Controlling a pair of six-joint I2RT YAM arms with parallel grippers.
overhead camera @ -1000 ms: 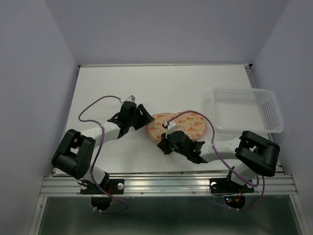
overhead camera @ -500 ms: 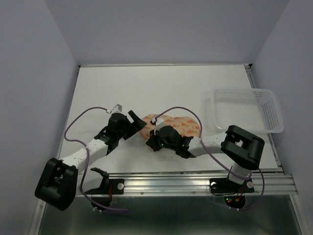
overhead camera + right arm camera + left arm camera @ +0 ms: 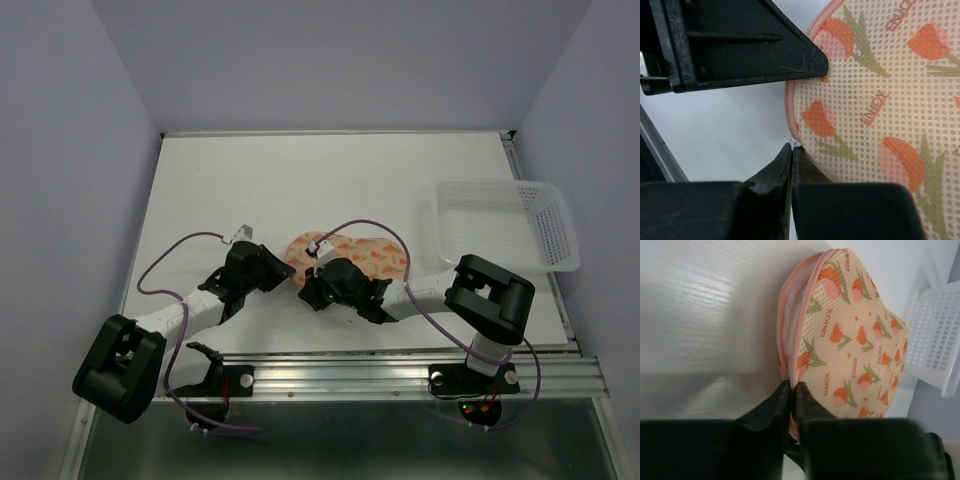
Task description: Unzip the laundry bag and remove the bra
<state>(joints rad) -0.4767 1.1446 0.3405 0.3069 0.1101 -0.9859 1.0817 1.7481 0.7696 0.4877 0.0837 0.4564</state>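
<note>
The laundry bag (image 3: 375, 258) lies near the table's front middle, a peach mesh pouch with orange and green marks. Along its side runs the pink zip edge (image 3: 799, 315). My left gripper (image 3: 288, 272) is at the bag's left end; the left wrist view shows it (image 3: 791, 385) shut on that zip edge. My right gripper (image 3: 307, 288) sits at the bag's near-left rim. In the right wrist view it (image 3: 792, 146) is shut, with a small white zip pull (image 3: 795, 144) pinched at its tips. The bag (image 3: 880, 100) looks zipped. The bra is hidden.
A clear plastic mesh basket (image 3: 540, 230) stands at the right of the table, also visible at the right edge of the left wrist view as the basket (image 3: 940, 335). The left gripper's black finger (image 3: 740, 45) sits close above my right gripper's tips.
The left gripper was open beside the bag; it has moved in and shut on the zip edge. A second ago the right gripper and bag shifted left, then stayed put.
</note>
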